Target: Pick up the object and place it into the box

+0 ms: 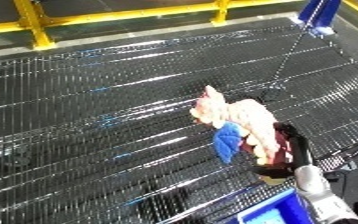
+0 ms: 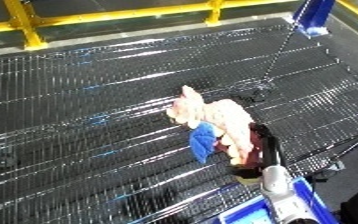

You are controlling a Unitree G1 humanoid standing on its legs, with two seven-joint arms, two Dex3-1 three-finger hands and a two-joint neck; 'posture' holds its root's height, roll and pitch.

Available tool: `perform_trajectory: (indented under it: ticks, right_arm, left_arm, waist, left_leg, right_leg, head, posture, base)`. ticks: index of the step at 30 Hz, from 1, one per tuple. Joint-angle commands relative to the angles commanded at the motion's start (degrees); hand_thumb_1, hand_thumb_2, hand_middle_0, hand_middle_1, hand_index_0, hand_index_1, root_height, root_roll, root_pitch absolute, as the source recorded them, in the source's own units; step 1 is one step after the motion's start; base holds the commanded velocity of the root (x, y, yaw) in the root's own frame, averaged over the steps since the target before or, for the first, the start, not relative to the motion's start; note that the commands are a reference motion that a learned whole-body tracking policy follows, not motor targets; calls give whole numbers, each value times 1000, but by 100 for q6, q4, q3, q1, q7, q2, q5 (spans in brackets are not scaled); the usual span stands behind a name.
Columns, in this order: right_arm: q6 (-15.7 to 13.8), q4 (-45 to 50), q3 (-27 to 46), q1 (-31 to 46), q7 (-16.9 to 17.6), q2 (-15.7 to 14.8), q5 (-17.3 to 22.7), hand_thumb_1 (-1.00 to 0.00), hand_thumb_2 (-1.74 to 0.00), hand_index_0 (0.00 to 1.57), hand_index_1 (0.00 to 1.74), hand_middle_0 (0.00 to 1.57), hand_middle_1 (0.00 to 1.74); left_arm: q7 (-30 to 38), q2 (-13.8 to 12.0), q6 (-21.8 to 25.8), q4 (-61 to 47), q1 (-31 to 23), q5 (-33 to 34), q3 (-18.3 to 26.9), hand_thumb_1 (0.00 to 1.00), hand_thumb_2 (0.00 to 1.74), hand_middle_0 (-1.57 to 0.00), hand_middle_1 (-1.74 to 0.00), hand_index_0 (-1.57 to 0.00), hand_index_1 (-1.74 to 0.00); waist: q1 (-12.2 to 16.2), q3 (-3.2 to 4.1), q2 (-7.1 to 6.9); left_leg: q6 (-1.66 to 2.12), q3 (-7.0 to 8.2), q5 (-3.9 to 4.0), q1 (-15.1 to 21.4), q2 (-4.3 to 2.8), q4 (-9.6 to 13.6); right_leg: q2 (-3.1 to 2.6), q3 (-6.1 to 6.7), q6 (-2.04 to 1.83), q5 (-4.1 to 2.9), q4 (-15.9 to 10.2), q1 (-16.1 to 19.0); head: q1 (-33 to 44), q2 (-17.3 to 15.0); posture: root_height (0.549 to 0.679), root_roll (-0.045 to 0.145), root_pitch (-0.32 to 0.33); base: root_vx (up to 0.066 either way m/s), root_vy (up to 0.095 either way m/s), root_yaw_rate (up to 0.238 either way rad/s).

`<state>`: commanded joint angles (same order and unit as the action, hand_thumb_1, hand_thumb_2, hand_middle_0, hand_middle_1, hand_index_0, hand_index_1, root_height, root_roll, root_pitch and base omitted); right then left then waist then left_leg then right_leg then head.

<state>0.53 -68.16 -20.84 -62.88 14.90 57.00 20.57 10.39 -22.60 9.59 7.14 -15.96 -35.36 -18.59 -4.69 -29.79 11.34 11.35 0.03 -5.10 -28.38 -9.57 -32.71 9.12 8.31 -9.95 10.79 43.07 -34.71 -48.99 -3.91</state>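
- Above the black wire-mesh surface (image 1: 113,115), right of middle, hangs the object (image 1: 238,117): a soft, lumpy bundle in pink and cream with a small blue piece (image 1: 228,142) hanging at its lower left.
- The right hand (image 1: 286,150) reaches in from the lower right corner on a white and silver forearm (image 1: 318,190); its black fingers curl round the lower right side of the bundle and have hold of it.
- The blue bin (image 1: 273,210) shows only as a rim at the bottom edge, just beside the forearm and near the bundle.
- Yellow rails (image 1: 33,25) run along the far edge of the mesh, and a blue post (image 1: 318,15) stands at the upper right corner; both are well apart from the bundle.
- The mesh is glossy, made of fine parallel wires crossed by thicker bars, and nothing else lies between the bundle and the bin.
- The left hand shows in neither view.
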Motion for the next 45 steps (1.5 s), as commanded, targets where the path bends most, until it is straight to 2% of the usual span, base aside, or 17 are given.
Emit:
perform_trajectory:
  ticks: [10, 24, 31, 33, 38, 42, 45]
  right_arm:
    - [-84, 126, 166, 291, 135, -43, -11, -1000, -1740, 1570, 1740, 1570, 1740]
    - [-182, 298, 469, 699, 326, -73, -95, -1000, -1740, 1570, 1740, 1570, 1740]
    - [-595, 1271, 1192, 1422, 827, -222, 68, -1000, -1740, 1570, 1740, 1570, 1740]
    - [-781, 1845, 1676, 1959, 1055, -418, 141, -1000, -1740, 1570, 1740, 1570, 1740]
    - [-1217, 3325, 2882, 3325, 1495, -1194, 373, -1000, -1740, 1570, 1740, 1570, 1740]
    - [-1541, 4055, 3514, 3966, 1704, -1642, 619, -1000, -1740, 1570, 1740, 1570, 1740]
    - [-1707, 4491, 3826, 4307, 1759, -1832, 688, -1000, -1740, 1570, 1740, 1570, 1740]
  left_arm:
    - [-49, -48, 38, -14, -33, 33, 46, 1000, 1740, -1570, -1740, -1570, -1740]
    - [-119, -99, -5, 65, 41, 91, 71, 1000, 1740, -1570, -1740, -1570, -1740]
    - [-75, -38, 10, 186, 201, 157, 115, 1000, 1740, -1570, -1740, -1570, -1740]
    - [-36, 26, 11, 259, 250, 208, 134, 1000, 1740, -1570, -1740, -1570, -1740]
    - [53, 182, 1, 538, 431, 341, 92, 1000, 1740, -1570, -1740, -1570, -1740]
    - [77, 227, -30, 638, 551, 368, 15, 1000, 1740, -1570, -1740, -1570, -1740]
    - [80, 236, -69, 677, 601, 374, -13, 1000, 1740, -1570, -1740, -1570, -1740]
  waist:
    - [37, 0, -52]
    - [94, 0, -115]
    - [272, 0, -217]
    - [355, 0, -260]
    - [532, 0, -375]
    - [642, 0, -440]
    - [720, 0, -485]
  left_leg:
    - [5, -2, 4, 75, -21, 15]
    - [9, -20, 6, 212, -38, -4]
    - [-27, -9, -22, 432, -63, 42]
    - [-47, 3, -42, 547, -78, 56]
    - [-100, 31, -116, 836, -127, 12]
    - [-118, 34, -164, 977, -169, -69]
    - [-126, 41, -202, 1062, -177, -138]
  right_leg:
    - [0, -20, 1, -13, -20, 91]
    - [30, -64, -9, -7, -8, 270]
    - [47, -78, -39, -11, -120, 541]
    - [56, -90, -52, 3, -148, 669]
    - [70, -137, -72, 20, -219, 1037]
    - [72, -149, -77, -4, -247, 1249]
    - [67, -131, -83, -27, -253, 1355]
  head:
    - [29, -93]
    - [-14, -278]
    - [-107, -287]
    - [-141, -346]
    - [-337, -501]
    - [-591, -687]
    - [-799, -932]
  posture:
    - [629, 92, 34]
    - [628, 91, -5]
    - [630, 88, -35]
    - [630, 86, -50]
    - [631, 77, -101]
    - [629, 72, -140]
    - [627, 70, -164]
  base:
    - [-12, -16, -17]
    - [-28, -17, 15]
    - [-28, 2, 1]
    - [-15, 14, 6]
    - [13, 8, 3]
    - [10, 0, 18]
    - [2, 8, -12]
